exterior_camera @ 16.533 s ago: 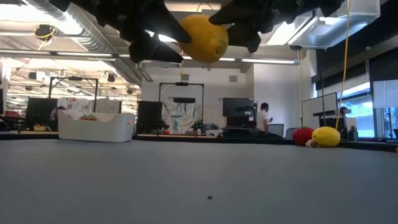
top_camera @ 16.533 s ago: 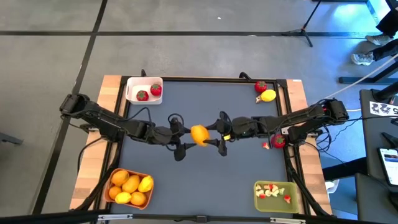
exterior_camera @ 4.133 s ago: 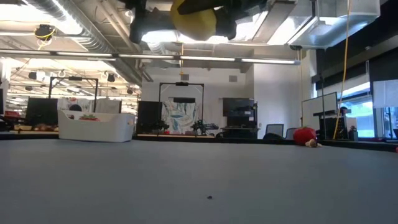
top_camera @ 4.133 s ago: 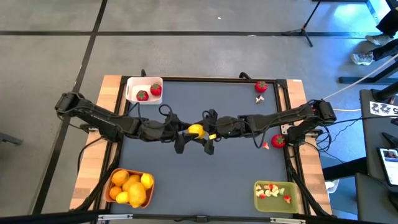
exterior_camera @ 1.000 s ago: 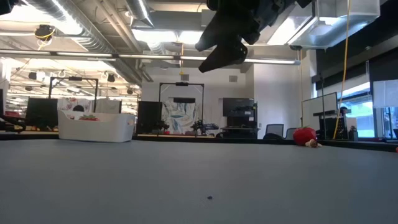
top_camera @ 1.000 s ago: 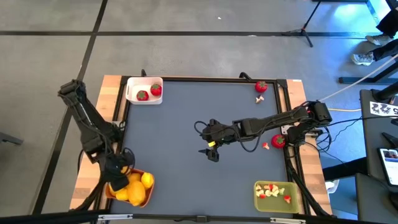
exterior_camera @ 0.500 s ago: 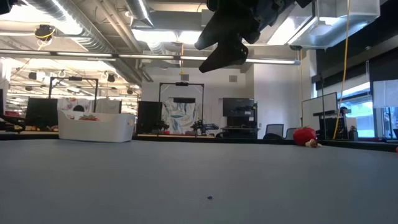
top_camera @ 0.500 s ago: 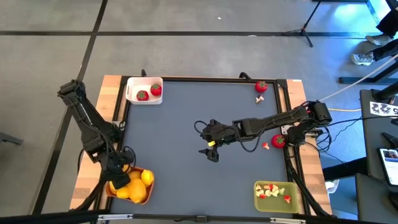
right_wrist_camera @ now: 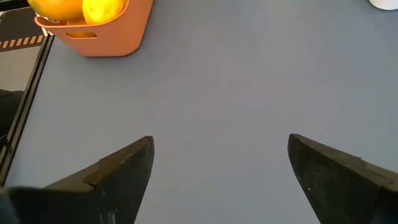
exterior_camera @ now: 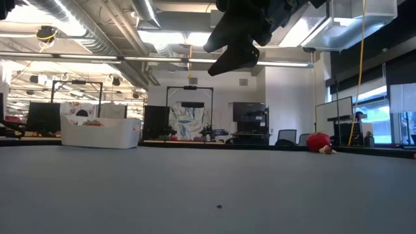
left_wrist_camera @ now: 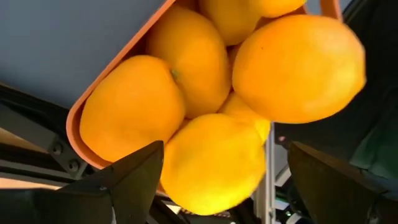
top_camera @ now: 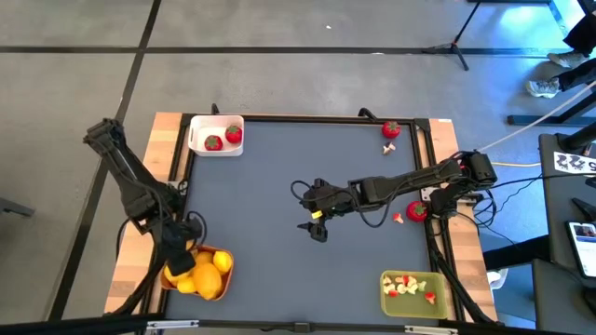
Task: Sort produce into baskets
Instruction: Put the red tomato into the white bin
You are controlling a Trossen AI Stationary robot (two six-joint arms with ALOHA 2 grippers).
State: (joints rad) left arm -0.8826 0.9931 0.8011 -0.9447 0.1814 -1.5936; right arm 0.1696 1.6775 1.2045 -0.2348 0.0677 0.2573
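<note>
The left gripper (top_camera: 179,253) hangs directly over the orange rectangular plastic basket (top_camera: 220,284) at the near-left corner of the dark grey table (top_camera: 279,167). In the left wrist view its two dark fingers (left_wrist_camera: 134,177) stand wide apart with nothing pinched between them, and the heap of yellow lemons and orange citrus (left_wrist_camera: 211,99) fills the space just below them. A yellow lemon (left_wrist_camera: 214,162) sits on top of the pile between the fingers, and I cannot tell whether either finger touches it. The fruit is piled higher than the basket's rim (left_wrist_camera: 118,59).

The right gripper (top_camera: 317,228) waits above the middle of the table, raised clear of the surface in the low view. Its fingers (right_wrist_camera: 124,165) are spread wide and empty in the right wrist view, with bare table beneath and the orange basket (right_wrist_camera: 102,31) well ahead of them.

The white square plastic basket (top_camera: 203,128) stands at the far-left corner with two red strawberries (top_camera: 223,138) inside. A further red strawberry with a green top (top_camera: 390,129) lies at the far-right corner, a tiny pale bit (top_camera: 389,147) just beside it. Another red strawberry (top_camera: 416,211) lies at the right edge, close under the right arm, with a small red bit (top_camera: 398,218) next to it. The olive-green rectangular basket (top_camera: 387,300) at the near-right corner holds small pale and red pieces (top_camera: 410,285)
</note>
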